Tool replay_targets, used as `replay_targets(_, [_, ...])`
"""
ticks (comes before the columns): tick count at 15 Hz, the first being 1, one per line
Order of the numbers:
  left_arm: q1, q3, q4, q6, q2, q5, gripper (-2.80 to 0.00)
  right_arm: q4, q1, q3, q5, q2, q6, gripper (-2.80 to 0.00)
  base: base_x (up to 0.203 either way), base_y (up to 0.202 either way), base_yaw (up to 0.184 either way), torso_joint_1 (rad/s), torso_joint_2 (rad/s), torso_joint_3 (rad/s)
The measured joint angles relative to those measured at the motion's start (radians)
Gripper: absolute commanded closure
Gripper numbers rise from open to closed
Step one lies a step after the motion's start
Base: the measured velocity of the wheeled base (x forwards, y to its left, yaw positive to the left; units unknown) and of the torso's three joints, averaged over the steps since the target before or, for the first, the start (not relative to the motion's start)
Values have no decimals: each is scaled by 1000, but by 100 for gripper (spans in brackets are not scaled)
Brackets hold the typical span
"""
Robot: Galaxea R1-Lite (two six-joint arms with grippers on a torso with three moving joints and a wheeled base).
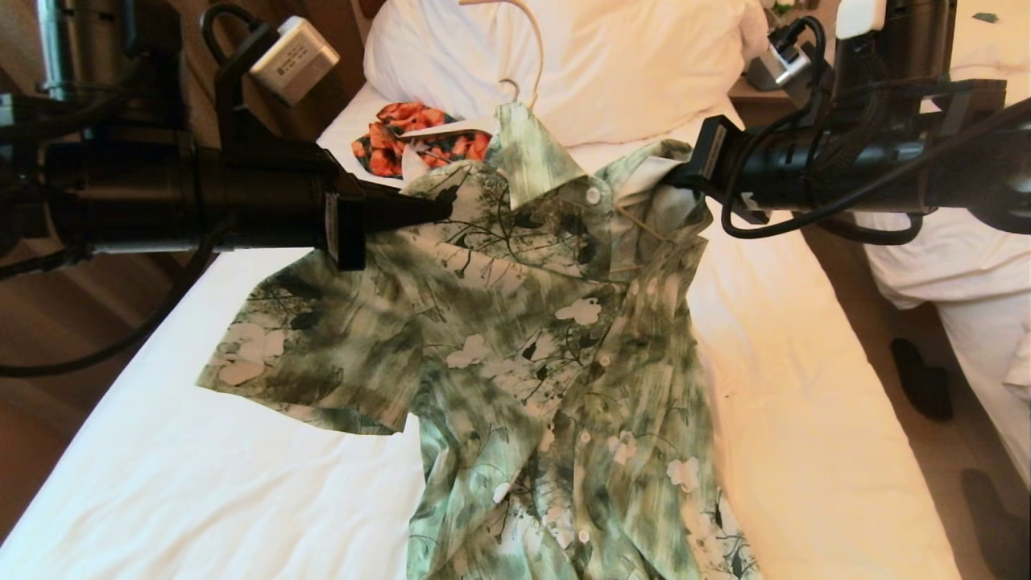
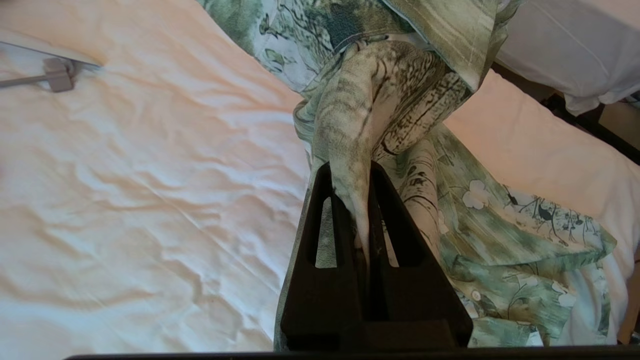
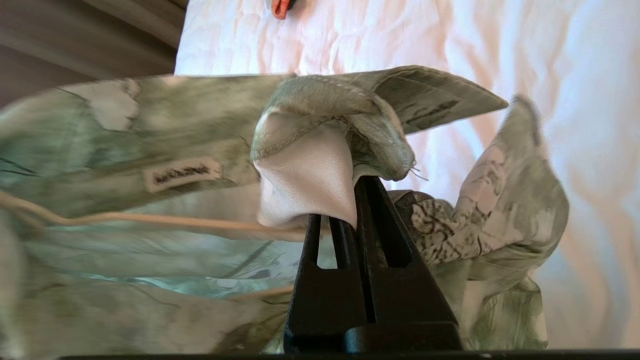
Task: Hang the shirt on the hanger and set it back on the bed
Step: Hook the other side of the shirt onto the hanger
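shirt held up over the bed by both grippers

the green-and-white floral shirt [image 1: 515,322] hung spread in the air above the bed [image 1: 805,387], its button front facing the head camera and its lower hem trailing down toward the sheet. one short sleeve fanned out on the robot's left, while the right shoulder was bunched up. the cream hanger [image 1: 533,48] sat at the collar, its long curved hook rising in front of the big white pillow [image 1: 628,56], and a thin cream arm of it showed inside the shirt in the right wrist view.

the left gripper [image 1: 439,211] was clamped on a fold of the shirt's left shoulder; the left wrist view showed cloth pinched tight between its dark fingers [image 2: 395,220]. the right gripper [image 1: 672,173] was clenched on the right shoulder by the collar, with pale lining squeezed between its fingers [image 3: 385,225].

behind the collar, near the pillow, lay a small orange-and-black floral garment [image 1: 387,137] with a white hanger across it. another bed [image 1: 958,266] stood well apart on the right.
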Motion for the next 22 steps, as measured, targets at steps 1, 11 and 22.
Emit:
replay_targets(1, [3, 1, 2, 0, -10, 1, 0, 0, 0, 1, 0, -3, 0, 0, 0, 0, 0, 0, 0, 0])
replay_targets(11, [-65, 4, -50, -27, -3, 60, 0, 31, 47, -38, -1, -25, 3, 0, 0, 0, 0, 0, 0, 0])
replay_targets(22, [-162, -5, -165, -129, 37, 188, 0, 30, 54, -120, 0, 0, 29, 0, 0, 0, 0, 0, 0, 0])
